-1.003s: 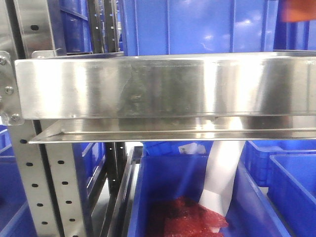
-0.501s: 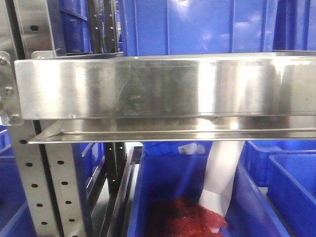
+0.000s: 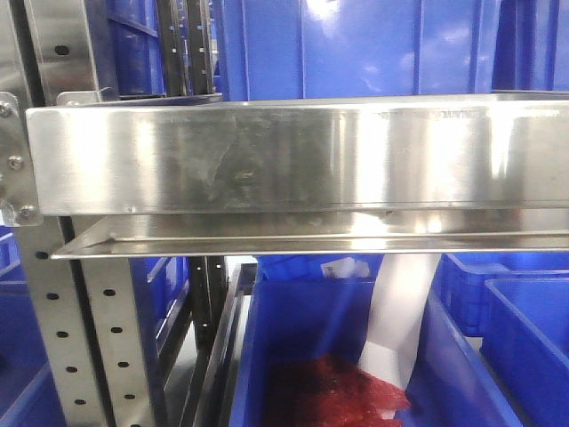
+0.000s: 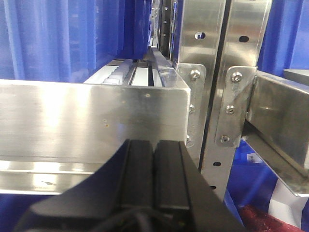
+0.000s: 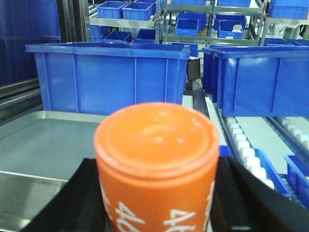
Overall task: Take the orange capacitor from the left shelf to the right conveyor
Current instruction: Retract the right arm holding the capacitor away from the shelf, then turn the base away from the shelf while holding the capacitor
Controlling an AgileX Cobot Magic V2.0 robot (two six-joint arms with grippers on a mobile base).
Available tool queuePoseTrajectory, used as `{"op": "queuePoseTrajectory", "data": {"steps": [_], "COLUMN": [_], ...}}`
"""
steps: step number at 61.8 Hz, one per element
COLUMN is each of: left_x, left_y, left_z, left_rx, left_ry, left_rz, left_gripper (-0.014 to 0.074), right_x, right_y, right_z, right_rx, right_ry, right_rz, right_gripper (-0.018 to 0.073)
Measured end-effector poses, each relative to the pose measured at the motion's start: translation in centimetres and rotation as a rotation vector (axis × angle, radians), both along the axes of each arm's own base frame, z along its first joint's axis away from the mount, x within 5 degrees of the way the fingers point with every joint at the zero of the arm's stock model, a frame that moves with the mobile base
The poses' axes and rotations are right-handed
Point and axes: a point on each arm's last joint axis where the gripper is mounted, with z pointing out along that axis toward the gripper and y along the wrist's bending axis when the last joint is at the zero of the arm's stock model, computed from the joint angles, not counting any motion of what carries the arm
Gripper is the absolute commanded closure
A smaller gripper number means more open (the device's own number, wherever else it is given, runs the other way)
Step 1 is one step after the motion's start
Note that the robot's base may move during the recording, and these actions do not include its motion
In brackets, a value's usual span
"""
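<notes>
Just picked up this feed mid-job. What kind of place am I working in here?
Most likely a factory or warehouse parts store: a stainless-steel shelf on perforated uprights, rows of blue plastic bins, and a roller track beside them. The right hand grips the orange capacitor.

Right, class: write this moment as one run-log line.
stage: holding | right gripper: shut on orange capacitor | left gripper: shut, empty, facing shelf | conveyor: in view

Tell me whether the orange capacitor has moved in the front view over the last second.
Yes. The orange capacitor sat in the top right corner above the left shelf; it has since left the frame there, upward or rightward.
</notes>
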Motion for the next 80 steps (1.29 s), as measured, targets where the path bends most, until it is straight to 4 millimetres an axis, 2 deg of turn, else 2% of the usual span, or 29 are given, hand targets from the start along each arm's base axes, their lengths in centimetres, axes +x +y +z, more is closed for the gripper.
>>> {"op": "queuePoseTrajectory", "data": {"steps": [80], "left_x": [0.00], "left_y": [0.00], "left_z": [0.00], "left_rx": [0.000], "left_ry": [0.000], "left_rz": [0.000], "left_gripper": [0.0723], "right_x": [0.00], "right_y": [0.01], "right_z": [-0.04], "right_rx": [0.001], "right_ry": [0.004], "right_rz": [0.001], "right_gripper": [0.0463]}}
